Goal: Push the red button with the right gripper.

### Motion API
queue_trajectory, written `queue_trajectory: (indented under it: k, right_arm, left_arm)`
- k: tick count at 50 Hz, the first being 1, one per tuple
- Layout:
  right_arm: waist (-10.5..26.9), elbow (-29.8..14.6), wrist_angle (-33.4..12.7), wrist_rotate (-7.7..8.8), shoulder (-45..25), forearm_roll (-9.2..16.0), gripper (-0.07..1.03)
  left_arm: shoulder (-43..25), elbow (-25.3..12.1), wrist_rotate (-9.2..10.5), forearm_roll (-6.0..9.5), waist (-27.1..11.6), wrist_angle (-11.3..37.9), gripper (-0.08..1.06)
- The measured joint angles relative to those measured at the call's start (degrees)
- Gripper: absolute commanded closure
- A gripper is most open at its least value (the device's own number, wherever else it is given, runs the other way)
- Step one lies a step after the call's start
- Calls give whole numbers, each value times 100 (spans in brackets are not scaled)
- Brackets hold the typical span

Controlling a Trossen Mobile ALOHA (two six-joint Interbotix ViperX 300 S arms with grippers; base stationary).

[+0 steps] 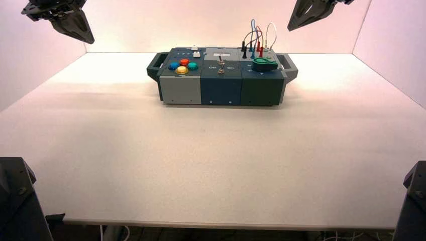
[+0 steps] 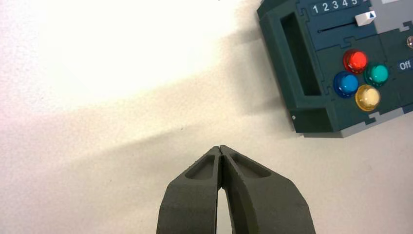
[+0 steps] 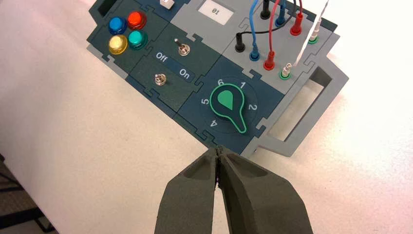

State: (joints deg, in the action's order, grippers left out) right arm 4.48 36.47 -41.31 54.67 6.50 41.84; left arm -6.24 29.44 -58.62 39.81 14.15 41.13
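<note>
The red button (image 1: 184,62) (image 3: 136,20) (image 2: 355,60) sits in a cluster of four domed buttons on the box's left section, with blue (image 1: 174,65), yellow (image 1: 182,70) and teal (image 1: 193,66) beside it. My right gripper (image 1: 291,27) (image 3: 218,149) hangs high above the box's right end, shut and empty, far from the red button. My left gripper (image 1: 90,40) (image 2: 220,148) is parked high at the far left, shut with nothing in it.
The box (image 1: 221,90) stands at the table's far middle, with a handle at each end. It carries two toggle switches (image 3: 182,48), a green knob (image 3: 229,101), a slider (image 2: 364,18) and plugged cables (image 1: 256,37). White walls close the back and sides.
</note>
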Motion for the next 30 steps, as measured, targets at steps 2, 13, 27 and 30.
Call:
queue_trajectory:
  k: [2, 13, 27, 30]
  right_arm:
    - [9, 0, 9, 0, 0, 0, 98]
    - [0, 0, 9, 9, 0, 0, 98]
    - [0, 0, 9, 9, 0, 0, 98]
    - [9, 9, -26, 9, 0, 26, 99]
  left_arm:
    - [-9, 0, -9, 18, -18, 0, 101]
    - [0, 9, -9, 44, -35, 9, 101]
    - [0, 0, -9, 202, -35, 264, 101]
    - [0, -18, 0, 281, -35, 334, 101]
